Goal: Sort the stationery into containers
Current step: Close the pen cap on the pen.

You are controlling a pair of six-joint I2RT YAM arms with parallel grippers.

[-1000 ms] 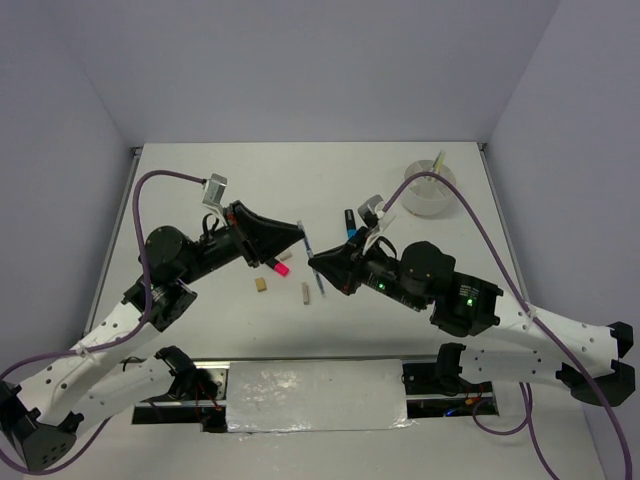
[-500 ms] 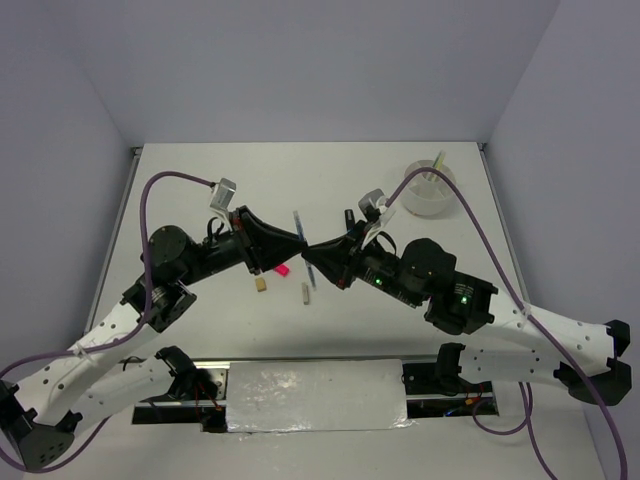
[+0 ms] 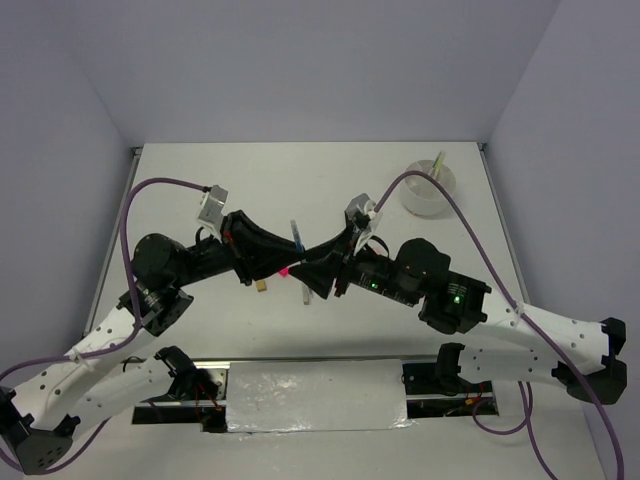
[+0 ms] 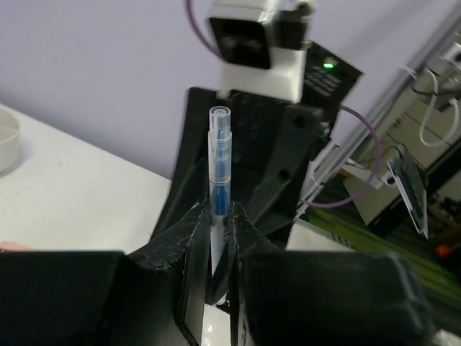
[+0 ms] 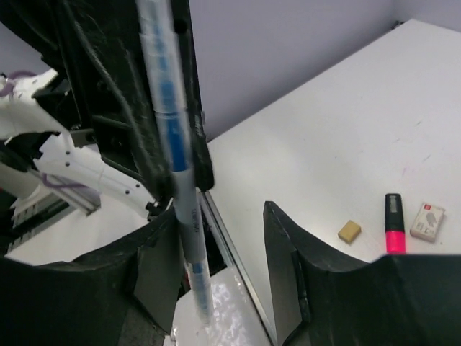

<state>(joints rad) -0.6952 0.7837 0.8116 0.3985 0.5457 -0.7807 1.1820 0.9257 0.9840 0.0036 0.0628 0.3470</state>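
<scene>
My left gripper [image 3: 288, 262] [image 4: 215, 223] is shut on a thin clear pen with a blue core [image 3: 297, 238] [image 4: 218, 173] and holds it upright above the table. My right gripper [image 3: 313, 276] [image 5: 220, 216] is open. The same pen [image 5: 173, 137] passes between its jaws, close to the left finger. A pink-and-black highlighter [image 5: 392, 222] [image 3: 284, 270], a tan eraser [image 5: 349, 231] [image 3: 261, 285] and a white eraser [image 5: 427, 220] [image 3: 305, 294] lie on the table beneath. The white bowl [image 3: 428, 192] stands at the far right with a yellow stick [image 3: 438, 162] in it.
The two grippers meet tip to tip over the middle of the table. The right gripper's black body [image 4: 256, 43] fills the space behind the pen in the left wrist view. The bowl's rim [image 4: 6, 140] shows at that view's left edge.
My left gripper has lifted the pen a little higher and turned it slightly. My right gripper has opened its jaws around the pen.
</scene>
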